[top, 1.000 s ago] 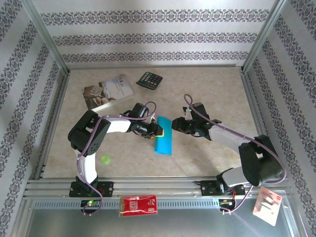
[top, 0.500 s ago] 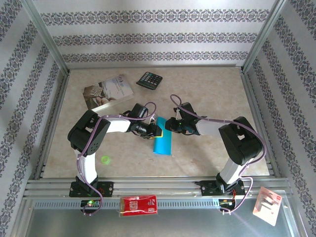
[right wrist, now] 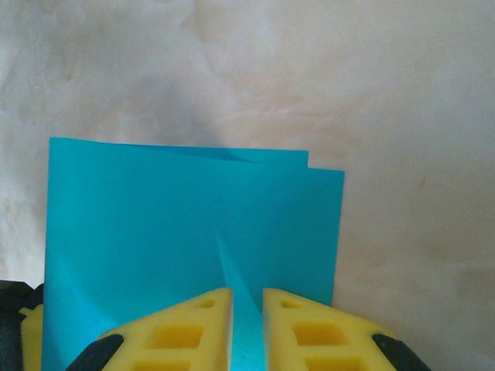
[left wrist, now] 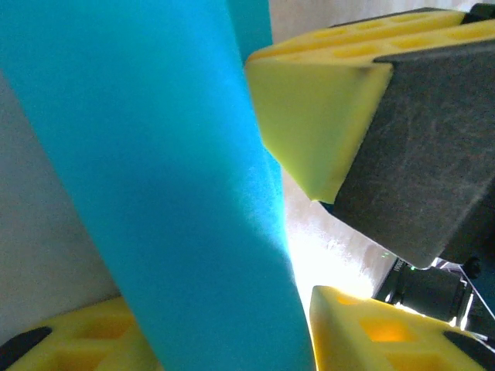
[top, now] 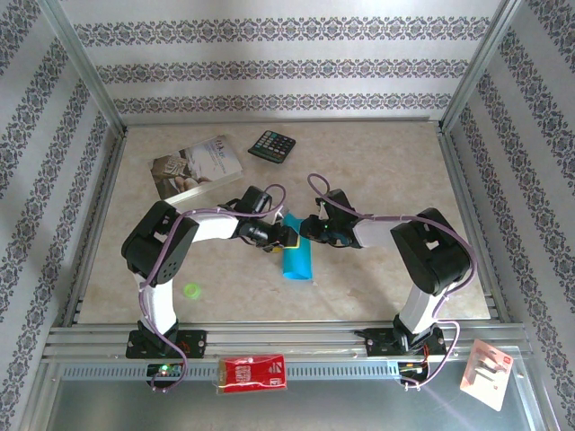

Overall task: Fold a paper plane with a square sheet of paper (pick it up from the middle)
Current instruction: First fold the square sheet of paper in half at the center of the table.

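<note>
- Fingers (right wrist: 186, 332) of the right gripper (right wrist: 247, 309) are clenched on a raised crease of the folded turquoise sheet of paper (right wrist: 193, 224); a blue sliver fills their narrow gap
- fingers (left wrist: 363, 332) of the left gripper (top: 284, 236) flank the same sheet; whether they pinch it I cannot tell
- the sheet rests on the table (top: 386, 162), nearward of the black calculator (top: 272, 145) and well apart from it

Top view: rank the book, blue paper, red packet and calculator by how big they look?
1. Book.
2. Red packet and blue paper: about alike, the paper partly covered.
3. Calculator.
</note>
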